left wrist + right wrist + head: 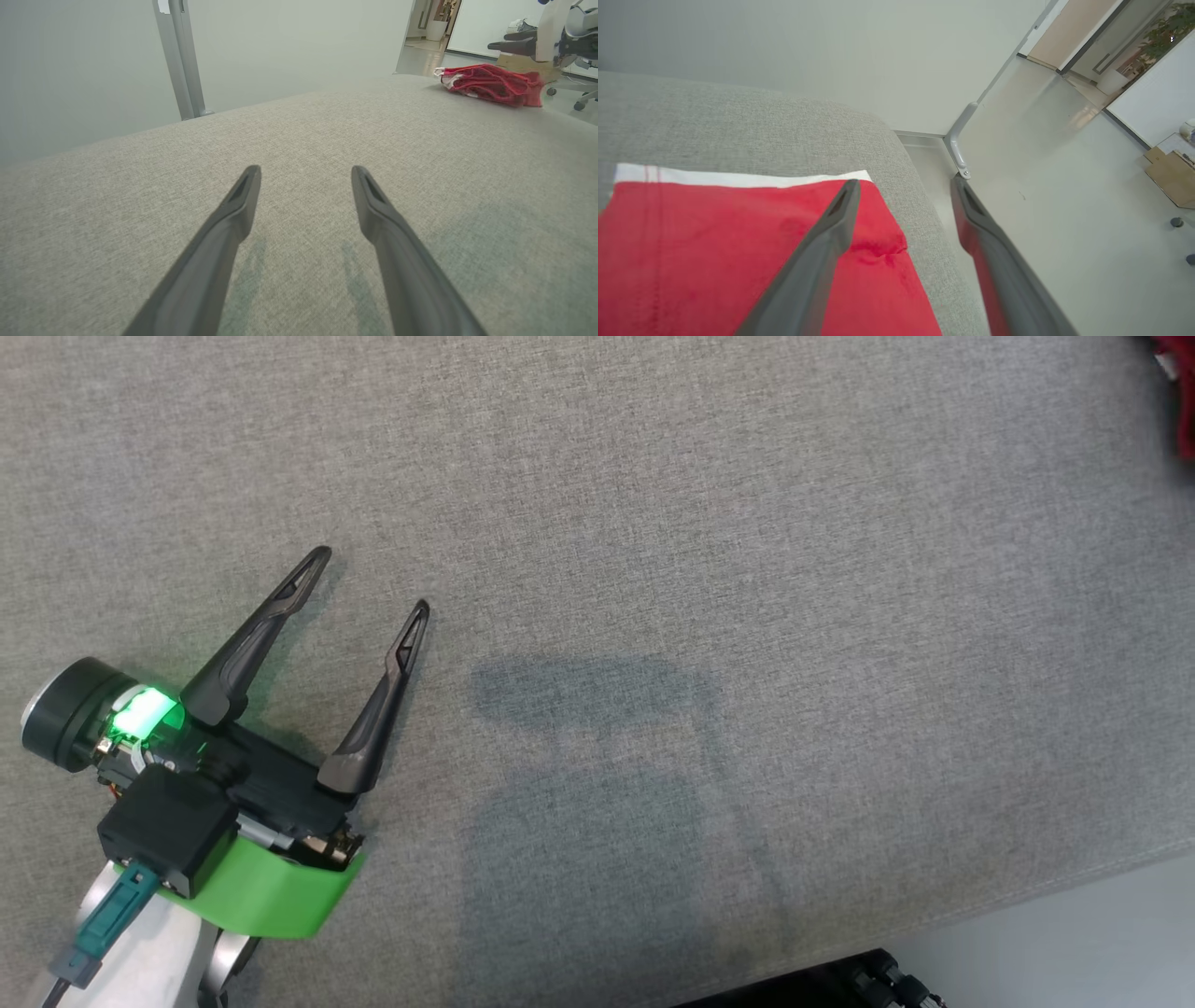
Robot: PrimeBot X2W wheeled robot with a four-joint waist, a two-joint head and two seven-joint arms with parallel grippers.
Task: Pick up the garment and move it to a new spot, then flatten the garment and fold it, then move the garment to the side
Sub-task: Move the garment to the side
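The left gripper (372, 580) hovers open over the grey upholstered surface (747, 523); the right gripper (905, 181) stands open above the red garment (714, 252) near its edge

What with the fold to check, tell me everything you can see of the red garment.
The garment is red cloth with a white band along one edge. It lies on the grey cushion beside its rounded corner, mostly flat with small wrinkles. The right gripper is open by its corner, one finger over the red cloth.
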